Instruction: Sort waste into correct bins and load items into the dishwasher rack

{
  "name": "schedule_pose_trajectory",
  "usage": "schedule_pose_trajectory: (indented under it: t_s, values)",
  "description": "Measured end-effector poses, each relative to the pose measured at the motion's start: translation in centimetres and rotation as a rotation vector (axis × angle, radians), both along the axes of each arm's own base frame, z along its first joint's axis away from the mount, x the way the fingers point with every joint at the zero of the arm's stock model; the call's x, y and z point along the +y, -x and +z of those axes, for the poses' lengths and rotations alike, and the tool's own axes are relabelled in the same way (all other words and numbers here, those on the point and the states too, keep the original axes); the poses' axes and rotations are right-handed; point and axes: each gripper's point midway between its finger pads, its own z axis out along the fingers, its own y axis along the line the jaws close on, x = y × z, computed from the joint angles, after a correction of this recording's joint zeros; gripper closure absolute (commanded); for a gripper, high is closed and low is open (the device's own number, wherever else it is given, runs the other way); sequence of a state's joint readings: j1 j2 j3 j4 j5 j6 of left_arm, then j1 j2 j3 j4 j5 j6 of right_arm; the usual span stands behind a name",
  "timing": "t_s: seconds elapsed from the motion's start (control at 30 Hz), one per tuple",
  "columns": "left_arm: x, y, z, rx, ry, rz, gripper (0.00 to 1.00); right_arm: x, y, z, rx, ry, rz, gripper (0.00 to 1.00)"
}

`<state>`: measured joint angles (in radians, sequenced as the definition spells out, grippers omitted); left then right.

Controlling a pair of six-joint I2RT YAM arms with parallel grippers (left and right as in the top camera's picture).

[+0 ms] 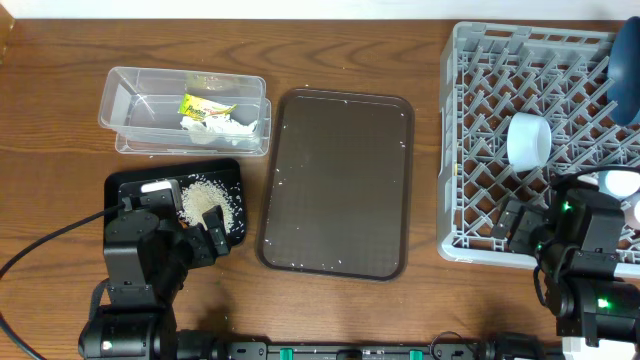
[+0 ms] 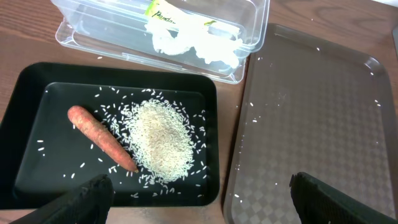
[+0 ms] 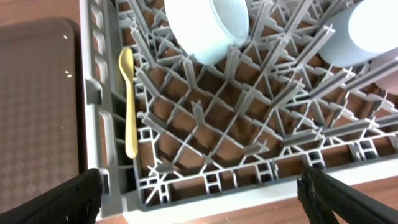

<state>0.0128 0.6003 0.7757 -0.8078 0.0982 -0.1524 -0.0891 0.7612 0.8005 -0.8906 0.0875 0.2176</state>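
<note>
Hovering over the dishwasher rack [image 3: 91, 56], your right gripper [image 3: 199, 208] stood wide open and empty, like the left gripper [image 2: 202, 202]. The pale-yellow spoon [image 3: 129, 106] lay along the rack's left wall. It looked light, stiff and probably slippery, best pinched mid-handle.

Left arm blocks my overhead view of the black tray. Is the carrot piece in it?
Observer: Yes. The carrot piece lies in the black tray, one end against the rice pile.
Operator: I can't spot the spoon either.
Observer: The pale-yellow spoon lies flat inside the dishwasher rack, along the wall nearest the brown tray.
Operator: Is either hand holding anything?
Observer: No. The left hand and right hand are both open and empty.
</note>
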Motion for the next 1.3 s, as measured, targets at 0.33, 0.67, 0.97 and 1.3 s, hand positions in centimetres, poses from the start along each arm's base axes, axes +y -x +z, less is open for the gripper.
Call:
schedule_pose_trajectory:
  t_s: [0.33,0.67,0.97,1.3]
  values:
    - [0.0,0.0,0.0,0.0,0.0,0.0,0.07,0.0,0.4,-0.3,0.021,-0.003,-0.002,0.01]
    - [0.0,0.0,0.0,0.001,0.0,0.0,0.07,0.8,1.8,1.2,-0.07,0.003,0.026,0.01]
    - [0.0,0.0,-0.1,0.005,0.0,0.0,0.07,0.9,-0.4,7.6,-0.687,0.05,0.037,0.01]
    - [0.0,0.0,-0.2,0.007,0.0,0.0,0.07,1.3,-0.9,4.6,-0.938,0.072,0.058,0.01]
